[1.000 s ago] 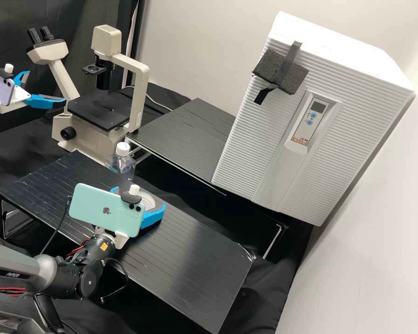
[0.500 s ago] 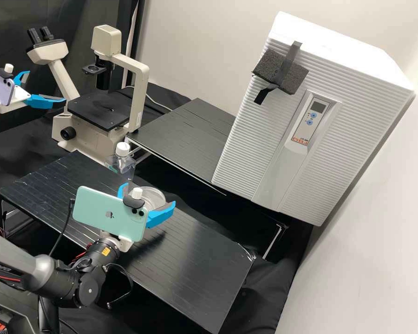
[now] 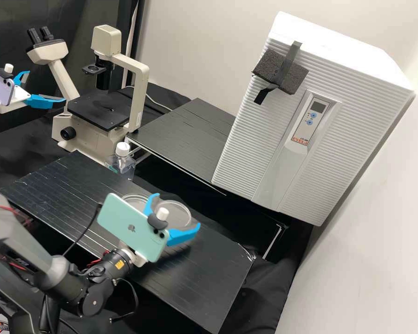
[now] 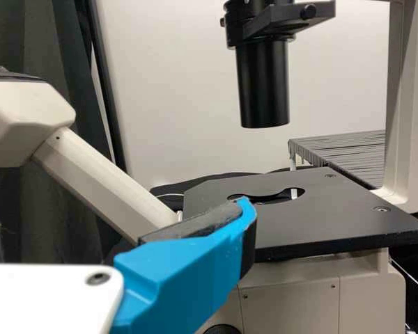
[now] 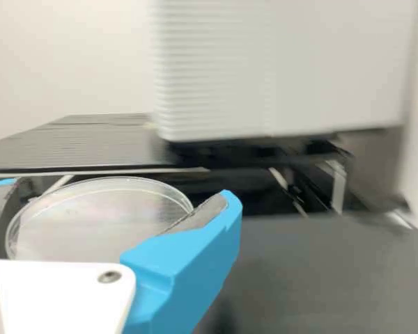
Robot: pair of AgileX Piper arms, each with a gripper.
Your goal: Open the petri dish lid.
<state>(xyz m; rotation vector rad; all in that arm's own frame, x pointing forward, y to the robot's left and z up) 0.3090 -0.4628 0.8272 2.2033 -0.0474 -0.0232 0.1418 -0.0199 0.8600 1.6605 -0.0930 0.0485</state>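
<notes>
In the high view, the right gripper [image 3: 179, 209] is over the front bench, its blue fingers closed around the rim of the clear round petri dish lid [image 3: 175, 216]. The petri dish bottom [image 3: 133, 198] lies to the left of the lid, partly behind the green phone. Seen in the right wrist view, the lid [image 5: 101, 219] spans the space between the right gripper's [image 5: 115, 191] fingers. At the high view's left edge the left gripper [image 3: 47, 86] stands open by the microscope, holding nothing. One finger of the left gripper [image 4: 188, 275] crosses the left wrist view before the microscope stage.
A beige microscope [image 3: 139, 93] rises at the back left. Behind the front bench [image 3: 204, 273] is a clear bottle with a white cap [image 3: 121, 164]. A large white incubator [image 3: 246, 153] stands at the right, on a rear black bench [image 3: 186, 134].
The right gripper has moved rightward and somewhat toward the camera with the lid, uncovering the dish bottom at its left. The left arm has stayed still.
</notes>
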